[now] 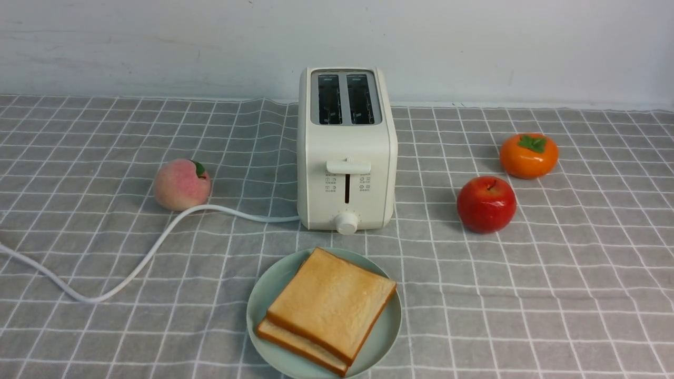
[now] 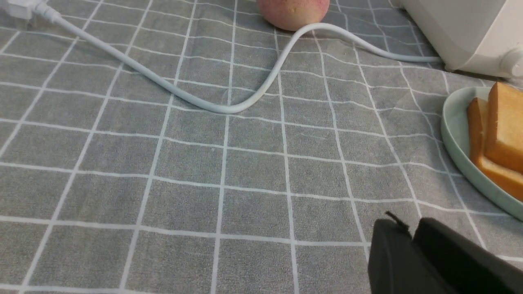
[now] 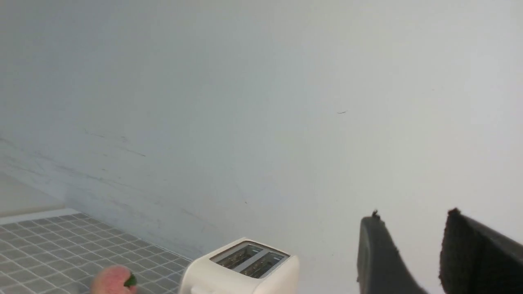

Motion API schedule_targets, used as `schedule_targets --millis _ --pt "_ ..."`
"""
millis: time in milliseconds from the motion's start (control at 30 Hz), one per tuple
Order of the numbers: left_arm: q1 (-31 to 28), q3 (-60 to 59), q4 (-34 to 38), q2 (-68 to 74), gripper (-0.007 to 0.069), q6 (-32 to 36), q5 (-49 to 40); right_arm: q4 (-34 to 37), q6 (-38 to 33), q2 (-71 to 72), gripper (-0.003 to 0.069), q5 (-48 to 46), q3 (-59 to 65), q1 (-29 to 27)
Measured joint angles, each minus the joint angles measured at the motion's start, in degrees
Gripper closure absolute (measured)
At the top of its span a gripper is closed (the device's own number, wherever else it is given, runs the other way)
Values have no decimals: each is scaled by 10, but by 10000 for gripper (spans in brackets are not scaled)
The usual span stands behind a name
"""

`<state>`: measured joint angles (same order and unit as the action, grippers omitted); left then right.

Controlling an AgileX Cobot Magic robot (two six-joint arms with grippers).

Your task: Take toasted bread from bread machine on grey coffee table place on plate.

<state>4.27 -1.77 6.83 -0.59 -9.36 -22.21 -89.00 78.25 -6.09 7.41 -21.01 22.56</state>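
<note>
Toast (image 1: 330, 302), two slices stacked, lies on the green plate (image 1: 260, 302) just before the toaster (image 1: 346, 152), whose slots are bare. Left tool (image 2: 410, 230) hangs low over the desk (image 2: 163, 171) near the plate, nearly closed, gripping nothing. Right tool (image 3: 412, 222) is raised, aimed at the wall (image 3: 261, 102), fingers (image 3: 374, 253) apart and empty.

Beyond the left gripper (image 2: 412, 232), the plate (image 2: 453, 134) and bread machine (image 2: 461, 32) run off the picture's edge
</note>
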Motion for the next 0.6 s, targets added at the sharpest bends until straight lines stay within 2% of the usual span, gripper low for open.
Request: schedule_targets --millis 167,267,300,333,367,433,467,500,533,567,600 --pt "0 0 0 0 551 0 0 10 31 0 420 -11 0 0" --pt "0 0 0 0 551 0 0 69 1 0 420 -31 0 0" --pt "0 0 0 0 551 0 0 153 -60 0 420 -58 0 0" --pt "0 0 0 0 551 0 0 199 -97 0 420 -71 0 0" --pt "0 0 0 0 551 0 0 211 -108 0 420 -74 0 0" --pt "0 0 0 0 551 0 0 373 -275 0 420 -115 0 0" --pt "0 0 0 0 551 0 0 431 -339 0 420 -126 0 0" --pt "0 0 0 0 551 0 0 484 -388 0 420 -133 0 0" --pt "0 0 0 0 551 0 0 484 -399 0 420 -134 0 0" --pt "0 0 0 0 551 0 0 578 -492 0 420 -144 0 0" --pt "0 0 0 0 551 0 0 604 -517 0 420 -147 0 0"
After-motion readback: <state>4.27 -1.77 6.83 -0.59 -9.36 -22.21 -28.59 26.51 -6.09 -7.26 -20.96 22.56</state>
